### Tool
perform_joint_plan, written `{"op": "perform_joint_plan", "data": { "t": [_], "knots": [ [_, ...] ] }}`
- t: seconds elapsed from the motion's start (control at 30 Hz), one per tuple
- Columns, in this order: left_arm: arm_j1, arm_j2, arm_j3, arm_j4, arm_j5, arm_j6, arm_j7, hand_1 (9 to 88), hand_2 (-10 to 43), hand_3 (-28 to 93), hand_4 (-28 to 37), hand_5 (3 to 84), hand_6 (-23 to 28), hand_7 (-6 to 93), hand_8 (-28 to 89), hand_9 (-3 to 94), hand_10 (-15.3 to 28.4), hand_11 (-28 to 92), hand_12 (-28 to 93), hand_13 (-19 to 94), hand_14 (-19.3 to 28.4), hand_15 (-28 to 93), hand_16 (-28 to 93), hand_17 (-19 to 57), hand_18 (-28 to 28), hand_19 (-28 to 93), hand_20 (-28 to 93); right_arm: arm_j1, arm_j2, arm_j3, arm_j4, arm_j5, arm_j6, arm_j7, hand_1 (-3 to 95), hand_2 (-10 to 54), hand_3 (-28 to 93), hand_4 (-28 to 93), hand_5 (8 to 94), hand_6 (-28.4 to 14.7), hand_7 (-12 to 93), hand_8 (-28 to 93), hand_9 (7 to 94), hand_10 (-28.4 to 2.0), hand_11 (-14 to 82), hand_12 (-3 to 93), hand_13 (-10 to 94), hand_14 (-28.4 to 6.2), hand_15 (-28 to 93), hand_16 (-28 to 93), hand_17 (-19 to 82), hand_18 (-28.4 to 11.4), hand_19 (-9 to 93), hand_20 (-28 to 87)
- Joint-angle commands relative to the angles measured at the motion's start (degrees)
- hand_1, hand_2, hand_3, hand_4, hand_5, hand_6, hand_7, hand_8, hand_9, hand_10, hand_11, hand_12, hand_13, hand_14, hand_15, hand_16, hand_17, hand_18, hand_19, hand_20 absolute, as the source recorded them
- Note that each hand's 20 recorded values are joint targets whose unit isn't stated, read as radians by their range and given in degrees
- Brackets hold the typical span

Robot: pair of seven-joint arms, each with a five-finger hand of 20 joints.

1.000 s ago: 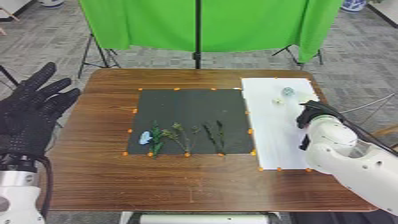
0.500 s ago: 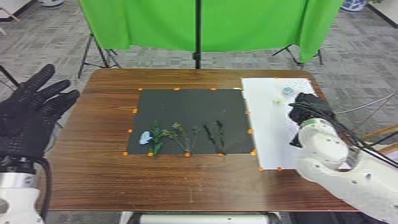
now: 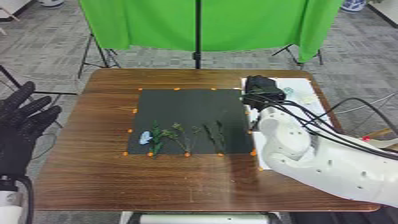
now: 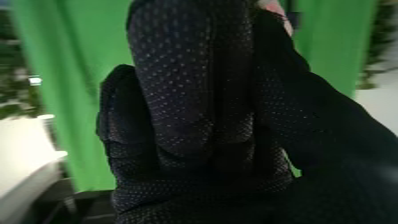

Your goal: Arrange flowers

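The right hand (image 3: 264, 94) has moved inward from the right edge of the bench (image 3: 195, 182), thumb and fingers pinching an apparent pink flower (image 4: 273, 7), likely to join the blue flower (image 3: 146, 137) and green sprigs (image 3: 156, 137) spaced along the near edge of the dark mat (image 3: 189, 107), while the left hand (image 3: 18, 127) hangs open.

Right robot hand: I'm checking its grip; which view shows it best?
The right wrist view: the right robot hand is close up, apparently pinching something pink. The head view shows it small, over white paper.

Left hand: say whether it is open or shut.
Open: in the head view, the left hand has its fingers extended and spread apart.
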Motion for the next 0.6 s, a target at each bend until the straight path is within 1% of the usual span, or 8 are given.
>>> {"op": "perform_joint_plan", "data": {
  "t": [0.03,0.07,0.17,0.2,0.27,0.33,0.53,0.6],
  "knots": [
    [-4.39,1.87,2.65,0.32,1.75,-0.52,-0.80,20.0,7.2,77,-28.3,32.9,7.3,11.2,-8,30.0,18.5,26,11,23,26.9,52,-10,-9.0,22.8,56,11,10.67,-17.65,-6.17,7.72,3.16,2.65,-3.83,56.4,-9.5,71,-28,84.0,1.2,18,5,93.7,-6.5,21.6,24.3,92,-3.7,45,23,47,-18.1,93,19],
    [-5.31,2.16,3.26,0.39,1.81,-0.50,-0.94,20.0,7.2,77,-28.3,32.9,7.3,11.2,-8,30.0,18.5,26,11,23,26.9,52,-10,-9.0,22.8,56,11,11.17,-19.32,-6.39,8.77,4.55,2.60,-4.37,56.2,-9.5,71,-28,84.0,1.3,18,4,93.7,-6.4,21.8,24.2,91,-3.6,45,23,47,-18.2,93,19],
    [-9.26,3.08,5.64,1.36,2.17,-1.03,-1.76,19.9,7.2,77,-28.3,32.9,7.3,11.2,-8,30.0,18.5,26,11,23,26.8,52,-10,-9.0,22.8,56,11,14.06,-23.55,-9.35,11.61,6.47,3.33,-4.05,55.7,-9.5,71,-28,83.8,1.8,18,4,93.7,-6.1,22.6,23.9,91,-3.4,46,24,47,-18.0,93,20],
    [-10.09,3.70,6.33,1.56,1.80,-0.85,-1.09,20.0,7.1,77,-28.3,32.9,7.3,11.2,-8,30.1,18.5,26,11,23,26.8,52,-10,-9.1,22.8,56,11,15.01,-24.87,-10.24,12.53,7.85,3.29,-4.56,55.5,-9.5,71,-28,83.8,1.9,18,4,93.7,-6.1,22.8,23.8,91,-3.4,46,24,47,-18.0,93,21],
    [-13.00,4.93,8.12,2.21,1.70,-0.77,-0.65,20.0,7.1,77,-28.3,32.9,7.4,11.2,-8,30.1,18.5,26,11,23,26.8,52,-10,-9.1,22.9,56,11,16.10,-27.04,-10.81,14.04,11.19,2.78,-4.76,55.1,-9.5,72,-28,83.6,2.3,19,3,93.7,-5.9,23.2,23.7,91,-3.2,47,24,46,-17.7,93,22],
    [-15.80,5.60,9.65,2.80,2.30,-1.61,-1.61,20.0,7.1,77,-28.3,32.9,7.3,11.2,-8,30.1,18.5,25,11,23,27.0,53,-10,-9.1,22.9,56,11,17.53,-28.29,-12.01,14.31,15.59,3.64,-3.85,54.7,-9.5,71,-28,83.3,2.5,19,3,93.7,-5.9,23.3,23.7,90,-3.0,49,24,45,-17.7,93,22],
    [-17.87,6.27,10.81,2.95,2.74,-2.12,-2.45,20.0,7.1,77,-28.3,32.9,7.3,11.2,-8,30.0,18.5,25,11,23,27.0,53,-10,-9.0,23.0,56,11,19.99,-32.08,-16.08,15.26,17.76,4.11,-3.39,54.6,-9.5,71,-28,82.8,3.1,19,2,93.7,-5.9,23.0,23.5,89,-2.9,50,23,44,-17.5,93,22],
    [-19.17,6.48,11.89,3.24,2.93,-2.12,-2.34,20.0,7.1,77,-28.3,32.9,7.3,11.2,-8,30.0,18.5,25,11,23,27.0,53,-10,-9.0,23.1,56,11,20.95,-33.22,-17.72,15.38,19.13,4.96,-3.17,54.5,-9.5,71,-28,82.6,3.4,19,2,93.7,-5.7,23.0,23.4,89,-2.8,50,23,44,-17.4,93,22]
  ]
}}
